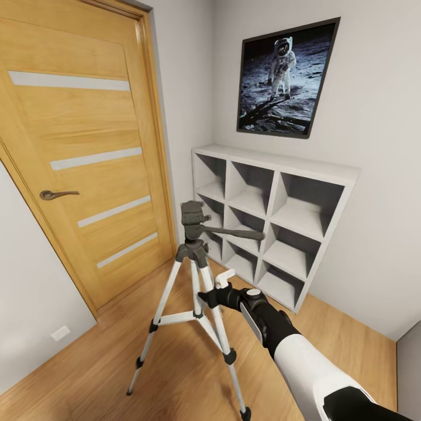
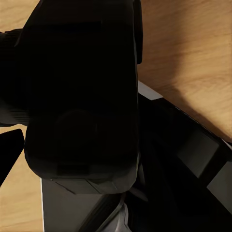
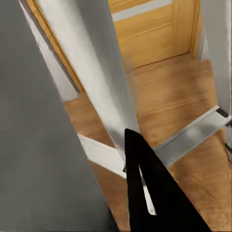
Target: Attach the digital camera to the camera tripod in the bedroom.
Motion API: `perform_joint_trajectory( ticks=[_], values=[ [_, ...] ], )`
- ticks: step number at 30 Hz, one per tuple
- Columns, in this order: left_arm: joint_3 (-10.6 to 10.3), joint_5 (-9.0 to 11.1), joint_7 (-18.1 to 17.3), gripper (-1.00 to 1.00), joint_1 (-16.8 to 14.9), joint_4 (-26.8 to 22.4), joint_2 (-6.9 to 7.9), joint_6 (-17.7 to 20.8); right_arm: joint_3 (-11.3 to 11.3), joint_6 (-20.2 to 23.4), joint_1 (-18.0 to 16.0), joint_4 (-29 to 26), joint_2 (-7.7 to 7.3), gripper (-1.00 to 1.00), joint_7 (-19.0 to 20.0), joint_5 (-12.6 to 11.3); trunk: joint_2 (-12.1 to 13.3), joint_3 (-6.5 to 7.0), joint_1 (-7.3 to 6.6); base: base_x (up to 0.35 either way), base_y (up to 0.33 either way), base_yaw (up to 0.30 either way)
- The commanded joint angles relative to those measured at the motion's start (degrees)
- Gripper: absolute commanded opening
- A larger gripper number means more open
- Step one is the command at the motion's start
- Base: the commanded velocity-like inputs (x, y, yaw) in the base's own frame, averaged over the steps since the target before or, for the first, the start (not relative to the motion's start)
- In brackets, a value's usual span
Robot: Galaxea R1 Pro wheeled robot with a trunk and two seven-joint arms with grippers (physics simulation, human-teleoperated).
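Observation:
The camera tripod [image 1: 196, 252] stands on the wood floor in front of the door, silver legs spread, its black head and long pan handle bare on top. My right gripper [image 1: 215, 290] reaches in from the lower right and is shut on one of the upper legs, just below the head. In the right wrist view that silver leg [image 3: 96, 87] runs beside a black finger [image 3: 150, 203]. The digital camera [image 2: 77, 87] looms black and boxy right in front of the left wrist, held above the floor. It hides one of the left fingers.
An oak door [image 1: 88, 164] with frosted strips is at the left. White cube shelves [image 1: 275, 216] stand against the wall behind the tripod, under an astronaut poster [image 1: 286, 79]. Light wood floor [image 1: 175, 362] lies around the legs. The robot's dark base [image 2: 183, 183] shows below the camera.

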Motion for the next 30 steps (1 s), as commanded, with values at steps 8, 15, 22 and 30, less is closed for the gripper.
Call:
perform_joint_trajectory(
  ticks=[8, 15, 22, 30],
  values=[
    [-0.49, 0.38, -0.17, -1.0, -0.04, 0.04, 0.0, -0.1, 0.01, 0.4, -0.04, -0.1, 0.02, -1.0, -0.49, -0.25, -0.12, -0.12, 0.03, 0.0, 0.0, 0.0],
    [-0.64, 0.2, 0.25, -1.0, -0.13, -1.4, 2.06, 0.09, 0.02, -0.43, -0.05, 4.49, 0.02, -1.0, -0.89, -0.04, -0.12, -0.12, 0.03, 0.0, 0.0, 0.0],
    [-0.31, 0.24, 0.65, -1.0, -0.44, -34.3, 18.31, 22.28, 0.04, -2.93, -0.04, 5.8, 0.02, -1.0, -1.01, -0.34, -0.12, -0.12, 0.03, 0.0, 0.0, 0.0],
    [13.3, 1.47, 18.52, -1.0, -5.89, -77.98, 25.51, 58.75, -0.06, -3.0, -0.04, 5.77, 0.02, -1.0, -0.78, -0.02, -0.12, -0.12, 0.03, 0.0, 0.0, 0.0]
  ],
)
